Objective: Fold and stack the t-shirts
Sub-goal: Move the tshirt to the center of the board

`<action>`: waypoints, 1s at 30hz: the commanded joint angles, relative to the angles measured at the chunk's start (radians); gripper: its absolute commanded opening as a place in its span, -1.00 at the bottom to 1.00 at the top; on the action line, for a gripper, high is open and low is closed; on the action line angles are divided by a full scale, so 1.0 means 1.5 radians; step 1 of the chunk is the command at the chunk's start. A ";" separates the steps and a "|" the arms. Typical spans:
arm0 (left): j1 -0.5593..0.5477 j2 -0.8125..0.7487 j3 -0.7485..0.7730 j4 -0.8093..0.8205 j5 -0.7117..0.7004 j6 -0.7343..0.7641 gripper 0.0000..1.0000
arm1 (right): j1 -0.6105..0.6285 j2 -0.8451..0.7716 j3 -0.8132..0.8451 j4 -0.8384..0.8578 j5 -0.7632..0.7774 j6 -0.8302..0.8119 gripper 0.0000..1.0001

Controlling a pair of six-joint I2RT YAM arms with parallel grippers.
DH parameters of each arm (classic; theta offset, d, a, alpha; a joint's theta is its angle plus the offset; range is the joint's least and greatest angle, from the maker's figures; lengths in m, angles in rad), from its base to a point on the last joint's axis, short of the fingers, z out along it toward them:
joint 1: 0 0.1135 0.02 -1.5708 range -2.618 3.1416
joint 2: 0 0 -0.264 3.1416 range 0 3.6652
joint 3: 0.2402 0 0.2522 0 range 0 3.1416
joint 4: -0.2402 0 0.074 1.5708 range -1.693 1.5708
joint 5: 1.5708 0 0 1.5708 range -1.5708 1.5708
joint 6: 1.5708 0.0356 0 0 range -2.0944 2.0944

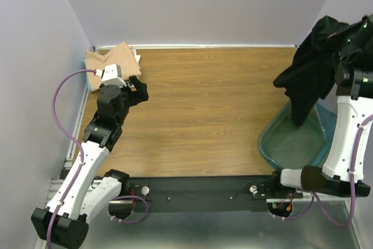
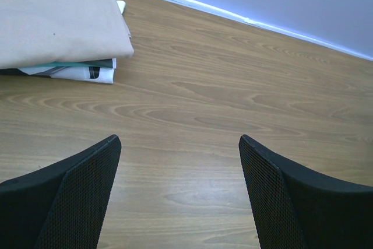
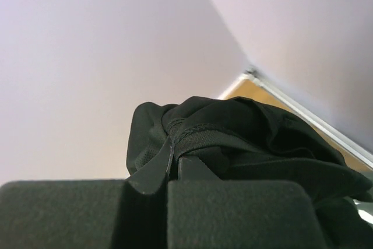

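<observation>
The black t-shirt point(image 1: 310, 73) is up in the air on the far right side, hanging bunched and crumpled, with one long flap dangling down over the teal bin point(image 1: 267, 148). In the right wrist view it's just a wad of dark cloth with a stitched hem curling right at the fingers. The right gripper point(image 3: 173, 174) is pinched tight on it, jaws basically together with a fold of the fabric squeezed between them, so the shirt hangs straight off that gripper, clear of the table point(image 1: 215, 109).

Over in the far left corner there's the tan t-shirt point(image 1: 112, 60), folded flat-ish and sitting on top of a small stack. The left wrist view shows the pale shirts point(image 2: 74, 72) underneath it, edges peeking out with a bit of teal and a dark print.

The left gripper point(image 2: 179, 140) is spread wide with nothing in it, hovering over bare wood. The stack sits to its far left, near but not touching either finger. The black shirt is well apart from it, clear across the table.
</observation>
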 commanded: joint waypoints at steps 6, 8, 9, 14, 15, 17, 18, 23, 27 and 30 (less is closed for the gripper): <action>-0.003 -0.008 -0.005 -0.033 0.013 -0.014 0.79 | -0.001 0.081 0.128 0.074 -0.184 0.014 -0.99; -0.003 -0.007 -0.004 -0.035 0.013 -0.014 0.79 | 0.000 0.097 0.155 0.078 -0.225 0.027 -0.99; -0.003 -0.006 -0.003 -0.035 0.013 -0.013 0.79 | 0.009 0.112 0.163 0.083 -0.247 0.033 -0.99; -0.003 -0.008 -0.005 -0.040 0.014 -0.022 0.79 | 0.102 0.146 0.216 0.102 -0.240 0.015 -0.99; -0.003 -0.009 -0.006 -0.042 0.015 -0.029 0.79 | 0.140 0.157 0.232 0.106 -0.218 0.007 -0.99; -0.003 -0.012 -0.006 -0.044 0.016 -0.034 0.79 | 0.192 0.173 0.247 0.117 -0.204 -0.005 -0.99; -0.003 -0.017 -0.009 -0.045 0.014 -0.040 0.79 | 0.208 0.179 0.254 0.121 -0.194 -0.004 -0.99; -0.003 -0.034 -0.026 -0.046 0.012 -0.056 0.79 | 0.322 0.237 0.299 0.135 -0.150 -0.016 -0.99; -0.003 -0.035 -0.026 -0.056 0.010 -0.058 0.79 | 0.401 0.267 0.304 0.140 -0.136 -0.030 -0.99; -0.003 -0.032 -0.024 -0.058 0.006 -0.053 0.79 | 0.432 0.276 0.270 0.141 -0.124 -0.031 -0.99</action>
